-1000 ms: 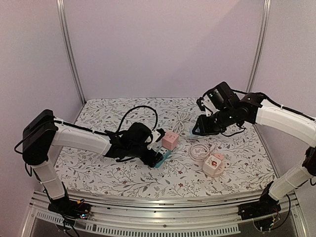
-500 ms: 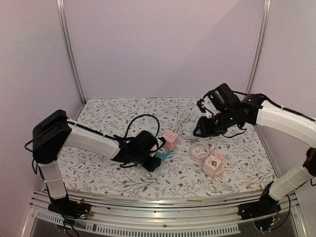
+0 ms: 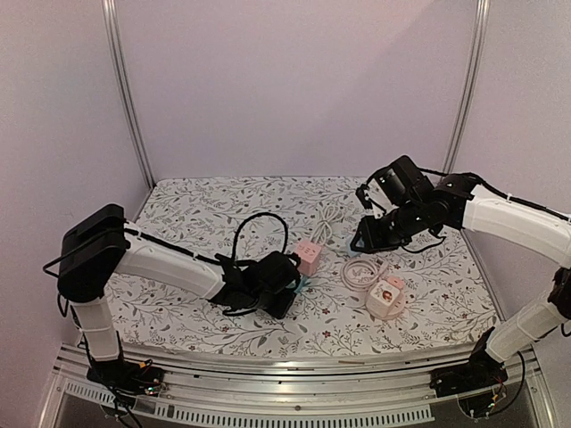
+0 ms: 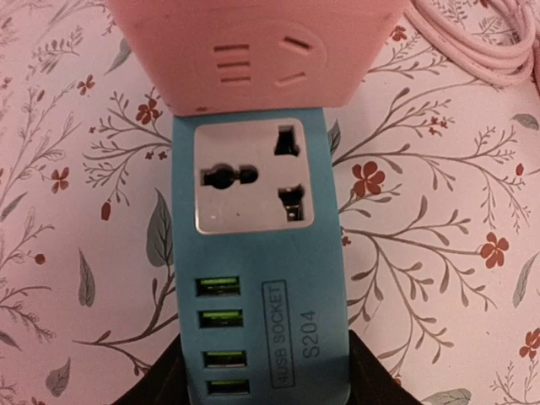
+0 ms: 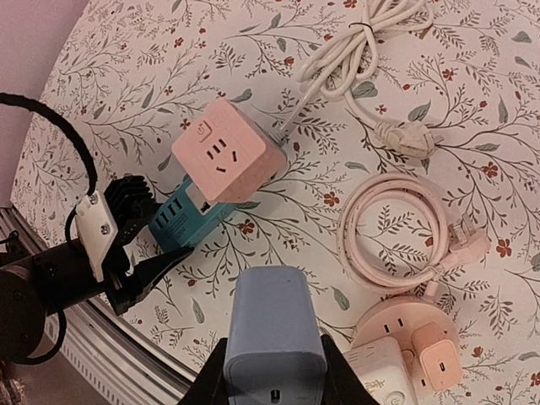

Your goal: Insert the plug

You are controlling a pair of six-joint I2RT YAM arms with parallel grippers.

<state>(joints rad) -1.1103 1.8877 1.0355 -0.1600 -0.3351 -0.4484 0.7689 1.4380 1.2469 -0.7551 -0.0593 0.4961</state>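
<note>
We saw the left gripper [image 4: 266,375] lying low on the flowered table [image 3: 446,285], its fingers [image 4: 164,388] clamped on both sides of the blue power strip [image 4: 253,253]; the strip's far end met the pink cube socket [image 4: 253,51]. The right gripper [image 5: 274,371] hung above the table, clenched on the grey-blue plug [image 5: 274,325]; the plug was in the air, well apart from the strip.

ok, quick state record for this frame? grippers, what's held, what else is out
left gripper: shut on blue socket strip, USB end
right gripper: shut on blue-grey charger, held in the air
pink cube socket: at the strip's other end
white cable: bundled, plug free
pink cable: coiled beside round pink hub
charger in socket: not yet
</note>
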